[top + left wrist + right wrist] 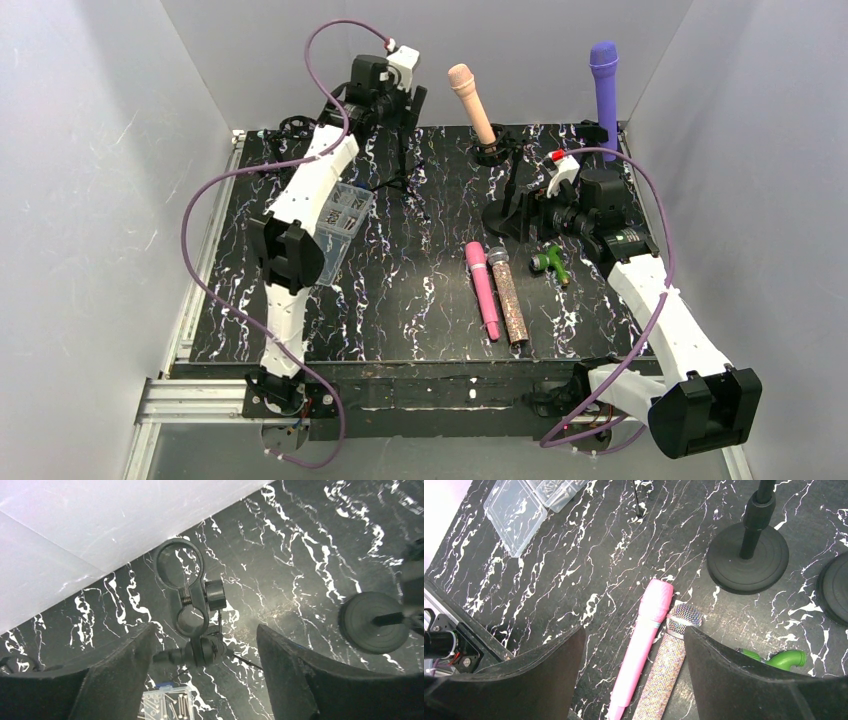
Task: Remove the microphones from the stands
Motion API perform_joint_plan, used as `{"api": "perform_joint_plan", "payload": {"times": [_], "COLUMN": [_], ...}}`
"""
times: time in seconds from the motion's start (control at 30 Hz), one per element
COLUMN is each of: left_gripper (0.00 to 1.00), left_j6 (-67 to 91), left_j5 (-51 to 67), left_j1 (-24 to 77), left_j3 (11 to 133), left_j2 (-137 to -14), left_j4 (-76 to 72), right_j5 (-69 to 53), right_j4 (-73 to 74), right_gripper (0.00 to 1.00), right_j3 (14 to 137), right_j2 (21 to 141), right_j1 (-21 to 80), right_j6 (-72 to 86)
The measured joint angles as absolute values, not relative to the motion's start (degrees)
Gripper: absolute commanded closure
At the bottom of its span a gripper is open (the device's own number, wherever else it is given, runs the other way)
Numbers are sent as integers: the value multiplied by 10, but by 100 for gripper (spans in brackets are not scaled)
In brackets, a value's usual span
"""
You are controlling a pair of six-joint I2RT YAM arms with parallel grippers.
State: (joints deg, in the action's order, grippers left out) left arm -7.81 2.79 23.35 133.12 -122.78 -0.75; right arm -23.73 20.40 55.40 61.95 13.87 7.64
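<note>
left gripper (205, 630): hovering over the far-left part of the table (420, 320), jaws standing apart, gripping nothing.
clip (182, 587): sitting on a tripod stand (403, 170) below the left gripper, between its fingers in the wrist view, the table showing through its ring.
right gripper (634, 630): hanging over the middle right of the table, jaws standing apart, gripping nothing.
peach microphone (472, 100): standing tilted in the middle stand (490, 152) at the far edge, head pointing up.
purple microphone (604, 85): standing upright in the right stand (597, 130) at the far right corner.
pink microphone (641, 647): lying flat below the right gripper.
glittery microphone (664, 672): lying just beside the pink one, on its right.
round base (748, 557): carrying the middle stand's pole, resting near the two lying microphones.
green piece (550, 264): lying right of the glittery microphone.
clear box (340, 225): sitting partly under the left arm.
</note>
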Motion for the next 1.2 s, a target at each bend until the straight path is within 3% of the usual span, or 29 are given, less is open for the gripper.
{"api": "perform_joint_plan", "payload": {"times": [0.37,1.2], "left_gripper": [100,100], "left_j6": [-42,26], "left_j5": [24,23], "left_j1": [216,208], "left_j3": [1342,1237], "left_j2": [-1295,-1254], "left_j4": [-10,-94], "right_j5": [-241,-246], "right_j4": [204,191], "right_gripper": [19,18], "right_j3": [554,544], "right_j2": [620,620], "right_j1": [135,128], "right_j6": [78,85]}}
